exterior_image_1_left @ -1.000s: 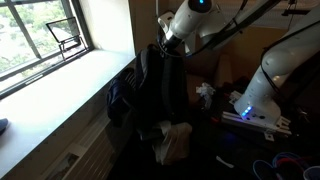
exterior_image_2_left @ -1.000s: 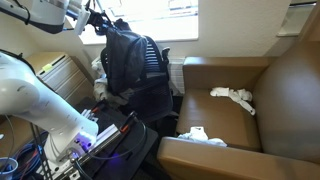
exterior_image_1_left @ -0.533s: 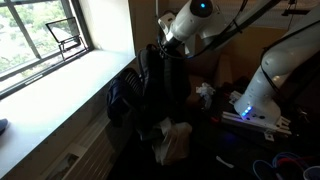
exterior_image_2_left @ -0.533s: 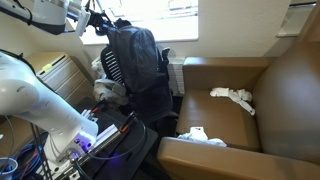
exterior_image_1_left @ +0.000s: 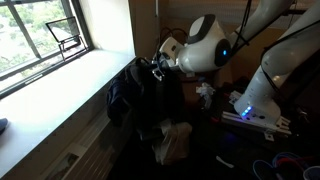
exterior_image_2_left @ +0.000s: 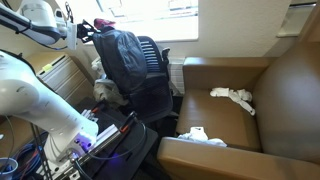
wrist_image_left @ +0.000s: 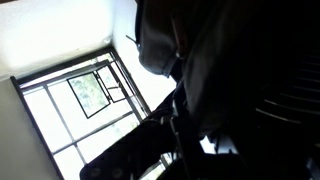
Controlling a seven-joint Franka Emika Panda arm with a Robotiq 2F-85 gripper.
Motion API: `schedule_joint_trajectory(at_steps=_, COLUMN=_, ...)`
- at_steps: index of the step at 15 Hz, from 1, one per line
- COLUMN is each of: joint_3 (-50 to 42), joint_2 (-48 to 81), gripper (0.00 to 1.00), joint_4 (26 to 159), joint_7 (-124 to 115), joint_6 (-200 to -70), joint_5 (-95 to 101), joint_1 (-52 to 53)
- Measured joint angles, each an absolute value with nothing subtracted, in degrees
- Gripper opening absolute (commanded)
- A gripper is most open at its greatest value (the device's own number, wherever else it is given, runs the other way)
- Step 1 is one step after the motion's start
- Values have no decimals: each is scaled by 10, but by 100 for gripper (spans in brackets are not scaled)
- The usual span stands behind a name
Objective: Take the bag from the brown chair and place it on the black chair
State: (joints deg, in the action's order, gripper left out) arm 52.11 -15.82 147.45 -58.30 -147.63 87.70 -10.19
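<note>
Bag (exterior_image_2_left: 125,62) – dark backpack, hanging upright against the backrest of the black chair (exterior_image_2_left: 153,55), its top at the gripper (exterior_image_2_left: 88,30). It's off the brown chair (exterior_image_2_left: 275,95), which sits to the right in that exterior view, well apart from the bag. Bottom of the bag merges w/ the dark chair, so can't tell if it rests on the seat or just hangs.

In an exterior view the bag (exterior_image_1_left: 150,95) is a dark mass next to the window sill (exterior_image_1_left: 70,75), w/ the gripper (exterior_image_1_left: 160,68) right at its upper edge and the white wrist housing behind it. Jaws: slightly apart, at the bag's top edge. Wrist view is no help; the bag (wrist_image_left: 230,70) is a black silhouette filling the right side, w/ the window (wrist_image_left: 90,100) bright behind it.

Around it: a white cloth (exterior_image_2_left: 232,96) lies on the brown chair's seat, and a 2nd white cloth (exterior_image_2_left: 200,135) is on its near arm. The arm's white base (exterior_image_2_left: 68,145) stands at the left, w/ a blue light low down. Window (exterior_image_1_left: 35,35) shows green trees outside.
</note>
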Motion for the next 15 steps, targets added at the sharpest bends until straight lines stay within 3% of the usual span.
schedule_joint_trajectory(at_steps=2, joint_3=535, joint_2=-151, gripper=41, joint_4=1469, joint_7=-592, joint_6=-1466, joint_5=891, joint_1=-102)
schedule_joint_trajectory(at_steps=6, joint_3=534, joint_2=-151, gripper=41, joint_4=1460, joint_7=-591, joint_6=-1463, joint_5=894, joint_1=-103)
schedule_joint_trajectory(at_steps=7, joint_3=534, joint_2=-151, gripper=66, joint_4=1460, joint_7=-591, joint_6=-1463, joint_5=894, joint_1=-103)
schedule_joint_trajectory(at_steps=8, joint_3=534, joint_2=-151, gripper=66, joint_4=1460, joint_7=-591, joint_6=-1463, joint_5=894, joint_1=-103)
schedule_joint_trajectory(at_steps=13, joint_3=382, joint_2=-144, gripper=98, joint_4=1463, joint_7=-614, joint_6=-1440, joint_5=893, joint_1=21)
schedule_joint_trajectory(at_steps=15, joint_3=310, joint_2=-148, gripper=100, joint_4=1463, joint_7=-649, joint_6=-1442, joint_5=891, joint_1=54)
